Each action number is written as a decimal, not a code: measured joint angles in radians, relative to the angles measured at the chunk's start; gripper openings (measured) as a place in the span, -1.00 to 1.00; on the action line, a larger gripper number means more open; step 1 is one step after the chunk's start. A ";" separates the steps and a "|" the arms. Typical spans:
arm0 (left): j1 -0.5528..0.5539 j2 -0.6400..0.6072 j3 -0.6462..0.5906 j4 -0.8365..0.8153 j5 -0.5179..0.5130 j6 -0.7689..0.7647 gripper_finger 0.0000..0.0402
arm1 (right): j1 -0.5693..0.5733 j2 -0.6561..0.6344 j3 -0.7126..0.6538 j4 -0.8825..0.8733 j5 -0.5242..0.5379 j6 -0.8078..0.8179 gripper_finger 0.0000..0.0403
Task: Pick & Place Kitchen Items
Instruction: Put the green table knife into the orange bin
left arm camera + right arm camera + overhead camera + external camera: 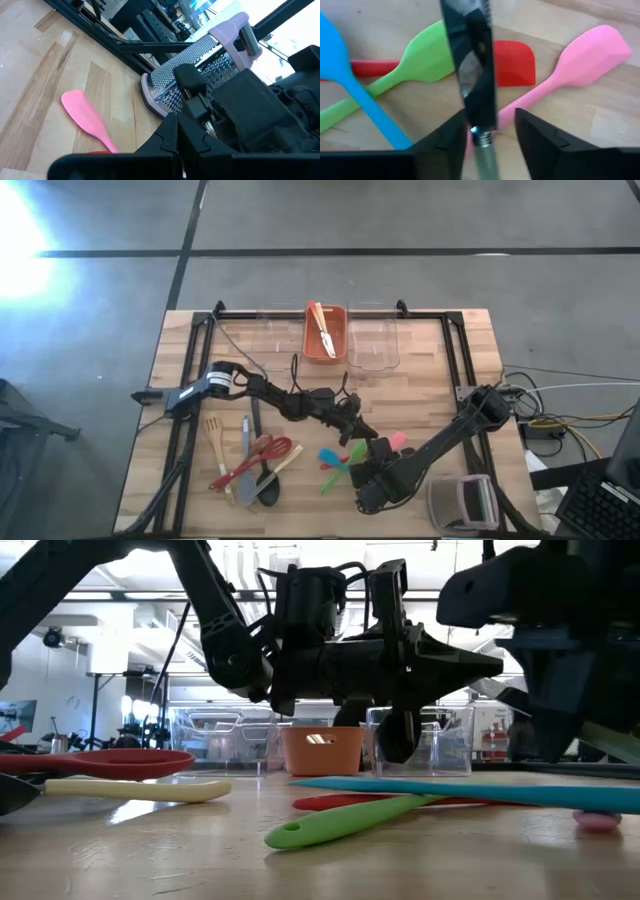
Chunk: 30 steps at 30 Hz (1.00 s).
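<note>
Small plastic spatulas lie flat on the table in a loose cluster: blue (pixel 350 75), green (pixel 420 60), red (pixel 512 62) and pink (pixel 590 50). My right gripper (pixel 490 114) hangs just above them, pointing steeply down, its fingers apart. A dark-bladed knife (pixel 470 60) runs up between the fingers, its blade over the green and red spatulas. My left gripper (pixel 362 430) reaches level from the table's left to just beyond the cluster. It is shut, with the knife's blade at its tip (pixel 495 665). Large spoons and spatulas (pixel 250 465) lie in a heap near the front left. My right gripper has the knife's neck (pixel 481 134), where blade meets handle, against the inner side of one finger (pixel 455 132). The other finger (pixel 535 132) stands apart from it. The knife runs along the fingers. Whether the gripper bears it, I cannot tell.
A red bin (pixel 343 330) with utensils in it stands at the far middle, with a clear bin (pixel 375 345) to its right. A grey-and-pink grater (pixel 465 502) sits at the near right corner. A black frame (pixel 300 313) rims the work area.
</note>
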 joint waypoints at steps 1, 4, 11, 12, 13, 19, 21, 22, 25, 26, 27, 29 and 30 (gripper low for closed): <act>0.000 0.000 0.000 0.000 0.000 0.000 -1.00 | 0.000 0.000 0.000 0.010 -0.003 -0.001 -0.38; 0.000 0.000 0.000 0.000 -0.001 0.000 -1.00 | 0.001 0.000 0.000 0.029 -0.004 -0.010 -0.71; 0.000 0.000 0.002 -0.001 0.002 0.002 -1.00 | -0.002 0.000 0.000 0.051 -0.009 -0.033 -0.83; 0.000 0.000 0.002 0.000 0.003 0.001 -1.00 | -0.002 0.000 0.000 0.051 -0.011 -0.033 -0.83; 0.000 0.000 0.002 -0.001 0.003 0.001 -1.00 | -0.002 0.000 0.000 0.051 -0.011 -0.033 -0.83; 0.001 0.000 0.002 -0.002 0.032 -0.002 -0.87 | -0.002 0.000 0.000 0.051 -0.015 -0.033 -0.83; 0.001 0.000 0.004 -0.002 0.053 0.004 -0.74 | -0.002 0.000 0.000 0.051 -0.018 -0.035 -0.83; 0.001 0.000 0.004 -0.001 0.059 0.011 -0.67 | -0.001 0.000 0.000 0.051 -0.018 -0.036 -0.83; 0.002 -0.001 0.004 -0.001 0.079 0.019 -0.37 | -0.002 0.000 -0.001 0.047 -0.019 -0.035 -0.83; 0.003 -0.002 0.004 -0.001 0.086 0.019 -0.26 | -0.002 0.000 -0.001 0.047 -0.019 -0.035 -0.83; 0.005 -0.003 0.004 0.000 0.097 0.019 -0.15 | -0.002 0.000 -0.001 0.046 -0.019 -0.035 -0.83; 0.012 -0.010 0.003 -0.005 0.127 0.019 0.07 | -0.001 -0.003 -0.002 0.040 -0.018 -0.034 -0.83; 0.017 -0.013 0.003 -0.009 0.151 0.022 0.16 | -0.001 -0.007 -0.001 0.038 -0.016 -0.033 -0.83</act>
